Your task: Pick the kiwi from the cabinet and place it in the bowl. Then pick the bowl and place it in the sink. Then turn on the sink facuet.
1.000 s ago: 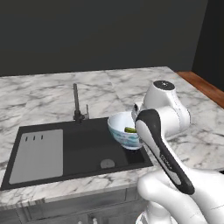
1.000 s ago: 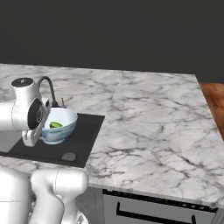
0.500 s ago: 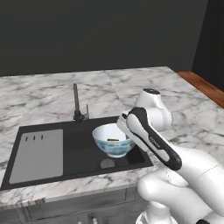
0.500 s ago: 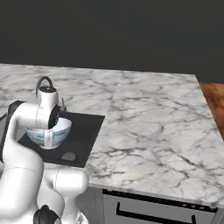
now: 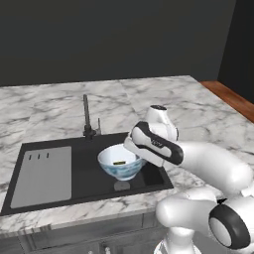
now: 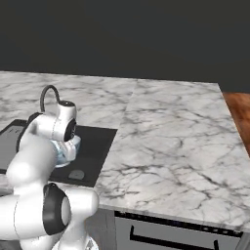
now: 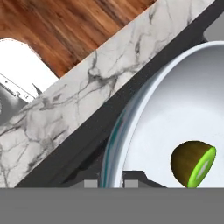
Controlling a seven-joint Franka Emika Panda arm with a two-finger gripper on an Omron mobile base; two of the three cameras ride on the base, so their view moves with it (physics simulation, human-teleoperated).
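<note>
The bowl (image 5: pixel 118 169), white inside with a pale blue outside, hangs low in the black sink (image 5: pixel 83 179), just over the round drain (image 5: pixel 121 186). I cannot tell whether its foot touches the basin floor. My gripper (image 5: pixel 131 151) is shut on the bowl's right rim. In the hand view the two fingertips (image 7: pixel 90 183) straddle the rim of the bowl (image 7: pixel 175 109). The kiwi (image 7: pixel 194 162), cut face lime-green, lies inside the bowl. The sink faucet (image 5: pixel 88 116) stands upright behind the basin's back edge. The cabinet is partly in view.
A light grey slotted drainboard (image 5: pixel 42 174) fills the sink's left part. Marble counter (image 5: pixel 208 116) surrounds the basin and runs wide to the right (image 6: pixel 171 141). Wooden floor (image 7: pixel 74 30) lies beyond the counter's front edge. My arm covers the sink's right side (image 6: pixel 95 141).
The arm has carried the bowl left from the sink's right edge to the middle of the basin and lowered it. The kiwi stayed inside.
</note>
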